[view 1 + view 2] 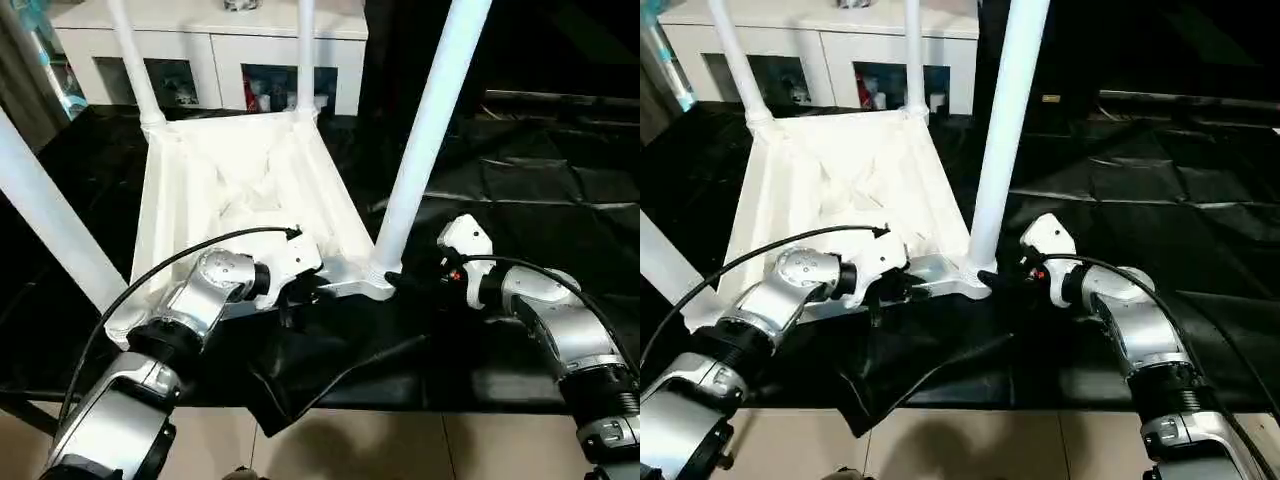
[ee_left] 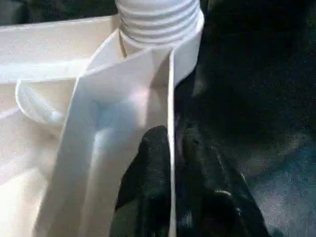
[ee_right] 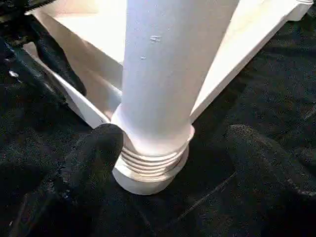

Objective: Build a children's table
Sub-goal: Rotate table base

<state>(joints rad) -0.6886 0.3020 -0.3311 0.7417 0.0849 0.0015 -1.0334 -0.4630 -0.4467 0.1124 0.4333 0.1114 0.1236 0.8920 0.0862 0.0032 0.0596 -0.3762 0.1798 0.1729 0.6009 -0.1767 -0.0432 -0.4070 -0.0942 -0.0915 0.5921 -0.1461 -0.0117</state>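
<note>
The white children's table (image 1: 240,170) lies upside down on the black-covered surface, its ribbed underside facing up and its tube legs standing upward. My left gripper (image 1: 300,290) is shut on the table's near rim beside the near right corner; the left wrist view has one finger (image 2: 148,163) on each side of the thin rim wall (image 2: 171,98). The near right leg (image 1: 425,130) stands in its corner socket, with thread rings (image 3: 150,160) visible above the socket. My right gripper (image 1: 400,278) is open around that leg's base, one finger (image 3: 94,158) touching the threads, the other standing apart.
A white cabinet (image 1: 210,50) with glass doors stands behind the table. The black cover (image 1: 300,385) is bunched in a loose fold hanging over the front edge. A black cable (image 1: 150,275) loops over my left forearm. Tan floor (image 1: 400,445) lies below.
</note>
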